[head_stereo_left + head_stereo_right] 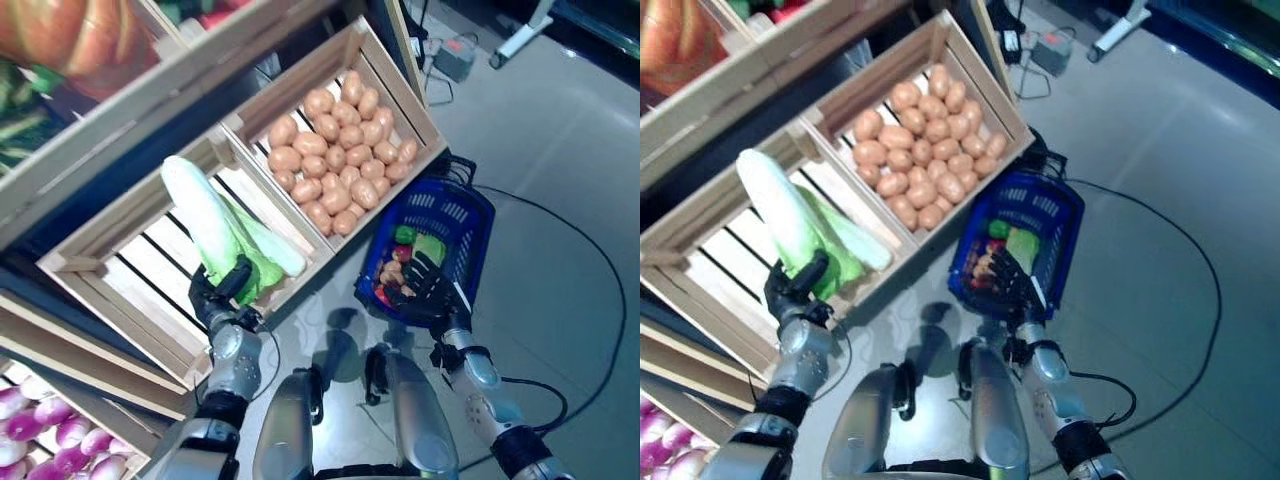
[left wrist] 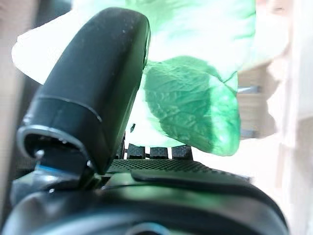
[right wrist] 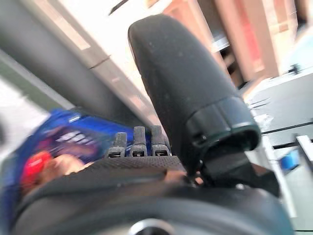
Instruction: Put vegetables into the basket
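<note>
The napa cabbage (image 1: 213, 228) is up off the slats, gripped at its green leafy end by the left hand (image 1: 222, 293), whose thumb and fingers are curled round the leaves; its pale white stalk end points toward 11 o'clock, tilted over the nearer wooden crate (image 1: 118, 290). In the left wrist view the thumb presses against the crinkled green leaf (image 2: 190, 105) with the fingertips showing under it. A second pale-green cabbage (image 1: 268, 243) lies in the same crate just at 3 o'clock of the held one, against the crate's front wall.

At 3 o'clock of the left hand, on the floor (image 1: 560, 130), stands the blue plastic basket (image 1: 450, 215). It already holds a green vegetable (image 1: 428, 246), a red one (image 1: 402, 254) and some brownish pieces near its front edge. The right hand (image 1: 424, 285) is at the basket's near rim, at its 6 o'clock side, fingers open over the rim; the right wrist view shows the blue wall just past the fingers.

At 10 to 11 o'clock of the basket, the second wooden crate (image 1: 375, 55) is full of potatoes (image 1: 340, 150), touching one another in a heap. At the lower left corner, at 8 o'clock of the left hand, purple-and-white turnips (image 1: 40, 440) show on a lower shelf.
</note>
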Robot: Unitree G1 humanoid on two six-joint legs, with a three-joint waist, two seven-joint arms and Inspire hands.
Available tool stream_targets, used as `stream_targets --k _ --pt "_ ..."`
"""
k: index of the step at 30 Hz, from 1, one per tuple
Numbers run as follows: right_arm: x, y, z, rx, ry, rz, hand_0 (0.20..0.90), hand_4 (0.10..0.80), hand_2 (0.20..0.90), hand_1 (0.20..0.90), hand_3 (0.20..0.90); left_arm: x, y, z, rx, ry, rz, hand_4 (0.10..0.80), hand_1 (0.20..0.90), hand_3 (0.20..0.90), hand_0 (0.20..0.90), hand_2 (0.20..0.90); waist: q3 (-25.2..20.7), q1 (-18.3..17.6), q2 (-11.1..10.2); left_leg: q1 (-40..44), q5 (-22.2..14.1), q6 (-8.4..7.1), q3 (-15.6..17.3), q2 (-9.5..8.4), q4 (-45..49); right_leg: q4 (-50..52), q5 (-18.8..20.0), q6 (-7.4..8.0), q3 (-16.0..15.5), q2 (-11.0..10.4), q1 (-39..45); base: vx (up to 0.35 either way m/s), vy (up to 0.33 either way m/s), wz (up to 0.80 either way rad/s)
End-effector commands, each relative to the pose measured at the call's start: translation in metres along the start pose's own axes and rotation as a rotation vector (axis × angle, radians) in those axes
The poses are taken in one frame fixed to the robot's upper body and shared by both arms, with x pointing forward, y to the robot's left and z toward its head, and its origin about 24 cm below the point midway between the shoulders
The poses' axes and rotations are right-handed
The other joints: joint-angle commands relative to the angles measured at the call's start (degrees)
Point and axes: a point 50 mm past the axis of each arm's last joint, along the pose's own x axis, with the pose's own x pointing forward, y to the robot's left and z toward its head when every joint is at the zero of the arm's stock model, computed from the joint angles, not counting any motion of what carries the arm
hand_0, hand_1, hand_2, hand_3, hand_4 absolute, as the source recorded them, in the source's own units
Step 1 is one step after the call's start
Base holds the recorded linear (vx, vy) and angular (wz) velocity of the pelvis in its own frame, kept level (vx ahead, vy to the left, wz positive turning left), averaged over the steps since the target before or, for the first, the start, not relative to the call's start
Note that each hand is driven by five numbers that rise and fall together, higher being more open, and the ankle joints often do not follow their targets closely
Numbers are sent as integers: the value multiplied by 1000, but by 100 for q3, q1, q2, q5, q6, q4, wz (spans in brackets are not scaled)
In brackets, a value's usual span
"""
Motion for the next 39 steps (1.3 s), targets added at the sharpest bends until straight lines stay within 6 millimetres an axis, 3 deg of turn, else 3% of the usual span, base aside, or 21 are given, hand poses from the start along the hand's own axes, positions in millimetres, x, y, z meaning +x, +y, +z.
stream_targets --k 1,6,13,18,29,39 --pt "-4 14 17 128 -160 83 900 800 900 900 900 -4 -10 52 88 -364 -129 400 300 300 300 300 -1125 97 -63 611 329 415 -106 -398 -887 -901 99 64 -17 -239 1231 56 -90 24" --pt "-5 15 27 145 -214 188 900 800 900 900 900 -14 -18 63 274 -479 -314 400 300 300 300 300 -1509 176 -49 1409 830 285 -158 -391 -2274 -2457 564 130 -162 -5 2119 51 -93 16" --pt "5 11 53 191 -242 346 900 800 900 900 900 -26 -37 71 484 -603 -563 400 300 300 300 300 -1822 291 -80 1907 1208 232 -193 -349 -3355 -3558 1046 212 -280 155 2647 21 -81 8" --pt "16 17 62 336 -207 456 900 800 900 900 900 -35 -57 72 607 -721 -709 400 300 300 300 300 -2041 345 -120 2183 1530 199 -174 -301 -4166 -4256 1377 281 -382 255 2899 17 -79 7" --pt "19 41 57 515 -162 547 900 800 900 900 900 -57 -78 62 746 -846 -897 400 300 300 300 300 -2177 336 -157 2153 1474 229 -25 -258 -4187 -4566 1537 294 -357 320 2970 33 -46 -2" --pt "23 43 65 583 -234 527 900 800 900 900 900 -72 -84 63 744 -943 -979 400 300 300 300 300 -2167 342 -171 2211 1404 243 22 -232 -4187 -4566 1472 279 -304 355 3018 52 -22 -6"
